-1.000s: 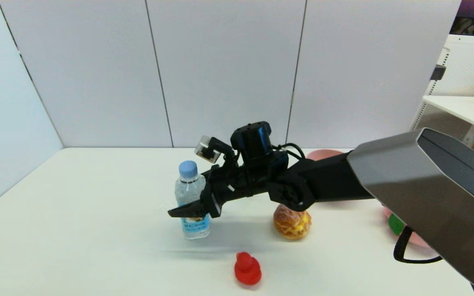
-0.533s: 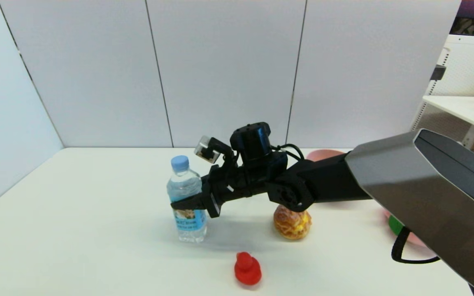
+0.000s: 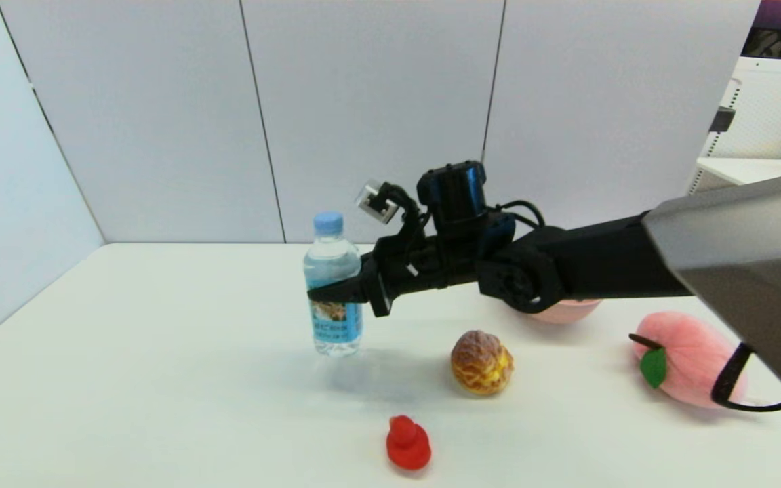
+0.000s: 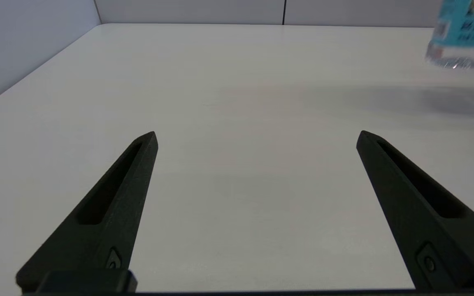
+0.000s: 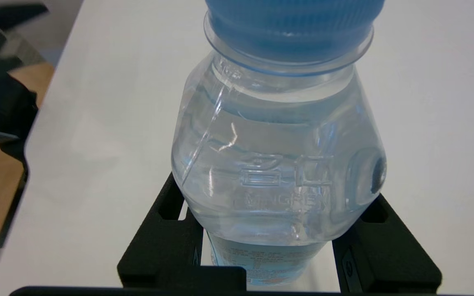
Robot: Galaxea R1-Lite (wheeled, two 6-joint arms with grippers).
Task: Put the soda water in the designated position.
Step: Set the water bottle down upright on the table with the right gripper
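Since a second ago the soda water (image 3: 333, 285) has risen off the bench (image 3: 126, 379) and shifted toward frame centre and farther back, carried by my right gripper (image 3: 336, 293), whose jaws are clenched on the bottle just above its label. Nearest me, at lower centre, sits a red toy (image 3: 407, 443); beyond it a bun (image 3: 481, 361), with a pink peach plush (image 3: 685, 366) at right, now uncovered by the arm. Farther back a pink bowl (image 3: 563, 310) peeks from under the forearm. My left gripper (image 4: 257, 137) rests low over bare bench, jaws spread wide and empty. I judge this the carry step; next I must find the unmarked spot, lower the bottle upright, then let go.
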